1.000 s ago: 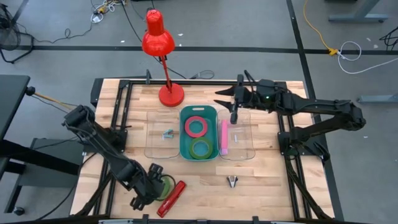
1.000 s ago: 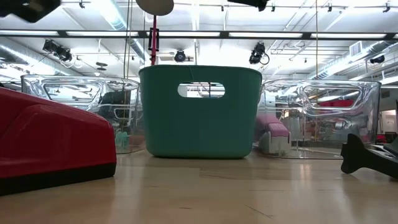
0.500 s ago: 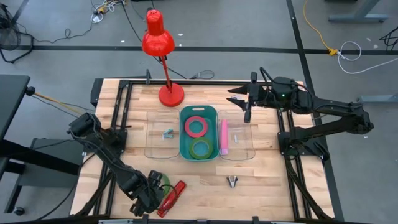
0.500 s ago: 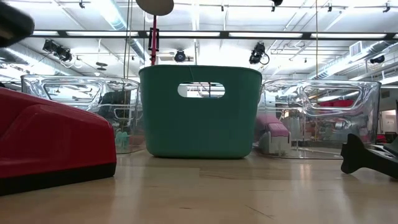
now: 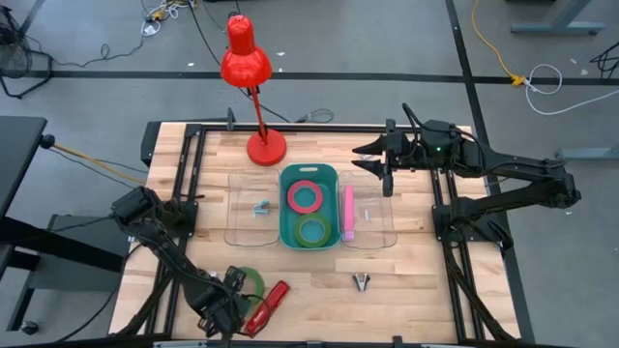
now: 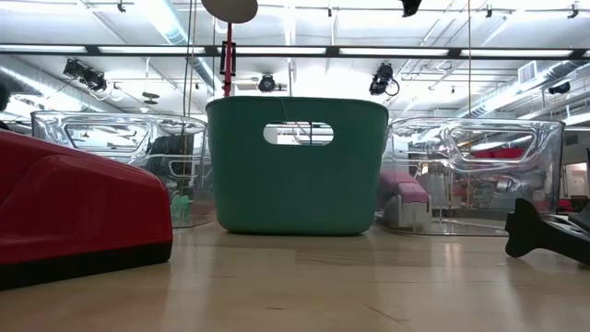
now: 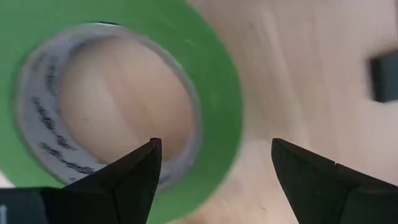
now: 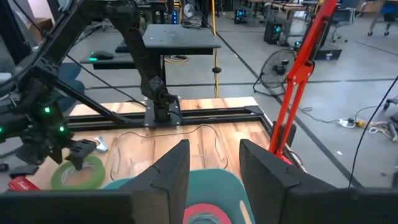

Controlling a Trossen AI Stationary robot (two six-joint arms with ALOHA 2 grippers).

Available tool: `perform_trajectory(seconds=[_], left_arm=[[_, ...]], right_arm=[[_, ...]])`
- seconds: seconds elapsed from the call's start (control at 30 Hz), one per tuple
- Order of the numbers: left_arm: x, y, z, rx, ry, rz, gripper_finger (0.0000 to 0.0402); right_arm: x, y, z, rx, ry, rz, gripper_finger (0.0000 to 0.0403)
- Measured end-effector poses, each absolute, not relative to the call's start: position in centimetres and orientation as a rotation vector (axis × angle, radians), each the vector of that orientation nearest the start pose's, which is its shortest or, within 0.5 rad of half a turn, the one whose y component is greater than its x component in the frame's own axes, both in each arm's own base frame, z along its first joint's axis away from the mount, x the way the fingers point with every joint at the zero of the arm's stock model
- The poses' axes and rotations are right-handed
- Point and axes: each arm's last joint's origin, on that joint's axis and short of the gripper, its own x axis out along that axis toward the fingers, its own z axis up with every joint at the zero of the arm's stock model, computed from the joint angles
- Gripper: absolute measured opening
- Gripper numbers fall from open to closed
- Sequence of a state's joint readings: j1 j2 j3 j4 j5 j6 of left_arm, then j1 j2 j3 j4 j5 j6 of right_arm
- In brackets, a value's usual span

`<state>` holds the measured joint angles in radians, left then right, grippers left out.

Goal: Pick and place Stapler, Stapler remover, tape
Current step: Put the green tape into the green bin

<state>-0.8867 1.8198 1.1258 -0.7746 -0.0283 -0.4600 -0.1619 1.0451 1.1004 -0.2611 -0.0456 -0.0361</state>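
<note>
Green tape roll (image 5: 249, 281) lies flat on the wooden table (image 5: 416, 290) near its front edge, just left of the red stapler (image 5: 267, 307). The left gripper (image 5: 224, 307) is low over that roll with its fingers spread wide; in the left wrist view one finger (image 7: 118, 180) sits over the roll's hollow centre and the other outside the green rim (image 7: 214, 87), so the tape wall lies between them, not clamped. The stapler lies at an angle beside the gripper (in the low view its red body (image 6: 78, 217) fills the left foreground).

Farther right on the bare wood sits the small dark staple remover (image 5: 361, 281), well apart from the stapler; the low view shows it at the right edge (image 6: 544, 232).

At mid-table stands a teal bin (image 5: 286, 232) holding a red tape roll (image 5: 306, 196) and another green roll (image 5: 311, 231). A clear tray (image 5: 237, 232) on its left holds a small pale blue object, and a clear tray (image 5: 379, 237) on its right holds a pink stapler (image 5: 348, 213).

The right gripper (image 5: 387, 182) hangs over the far edge of the right tray, fingers (image 8: 168, 171) partly parted and holding nothing. A red desk lamp (image 5: 248, 63) stands at the back of the table.
</note>
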Motion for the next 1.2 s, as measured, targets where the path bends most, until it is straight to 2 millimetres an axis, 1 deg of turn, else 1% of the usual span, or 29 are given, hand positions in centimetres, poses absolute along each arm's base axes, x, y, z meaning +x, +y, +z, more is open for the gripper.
perform_trajectory(seconds=[0.2, 0.47, 0.6, 0.9, 1.2], left_arm=[[20.57, -24.58, 14.73, 0.349, 1.378, -0.323, 0.0307], [20.62, -24.63, 14.45, 0.361, 1.355, -0.358, 0.0301], [20.64, -24.68, 14.45, 0.378, 1.349, -0.383, 0.0270], [20.63, -24.79, 14.47, 0.354, 1.367, -0.417, 0.0183], [21.09, -25.00, 14.93, 0.337, 1.348, -0.425, 0.0128]], right_arm=[[22.06, -3.48, 38.52, -0.011, 0.210, -0.115, 0.0142], [22.05, -3.48, 38.45, 0.025, 0.216, -0.119, 0.0142], [22.05, -3.48, 38.37, 0.065, 0.221, -0.123, 0.0142], [22.04, -3.48, 38.37, 0.064, 0.222, -0.124, 0.0142], [22.04, -3.48, 38.37, 0.063, 0.221, -0.123, 0.0142]])
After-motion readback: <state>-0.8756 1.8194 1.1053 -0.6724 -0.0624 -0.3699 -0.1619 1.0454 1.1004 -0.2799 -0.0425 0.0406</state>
